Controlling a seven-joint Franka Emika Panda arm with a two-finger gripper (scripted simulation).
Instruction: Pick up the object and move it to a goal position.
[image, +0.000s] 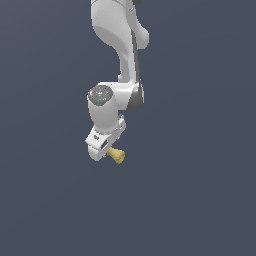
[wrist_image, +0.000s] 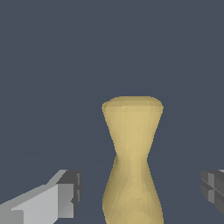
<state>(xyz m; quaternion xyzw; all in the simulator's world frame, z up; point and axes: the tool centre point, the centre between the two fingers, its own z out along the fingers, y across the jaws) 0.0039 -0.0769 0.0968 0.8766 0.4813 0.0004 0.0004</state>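
Seeing my hand (wrist_image: 140, 192) spread apart, tan object (wrist_image: 132, 148) lying between the fingers (wrist_image: 65, 194), neither pad touching it, dark worktop (image: 200, 200) beneath.

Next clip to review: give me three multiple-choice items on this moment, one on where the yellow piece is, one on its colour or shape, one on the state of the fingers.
1. Where is the piece relative to the fingers in the wrist view?
A. In the gap between them
B. Far off to one side of both
C. Out of sight

2. What does the piece look like?
A. Red cube
B. Tan-yellow with flared ends and a narrow waist
C. Green ball

3. What state is the gripper in?
A. Clamped on the piece
B. Open, with clear gaps on both sides of the piece
C. Shut with nothing between

Answers: 1 A, the piece stands between the two fingers in the wrist view. 2 B, its colour and pinched middle show plainly. 3 B, dark background shows between each finger and the piece.
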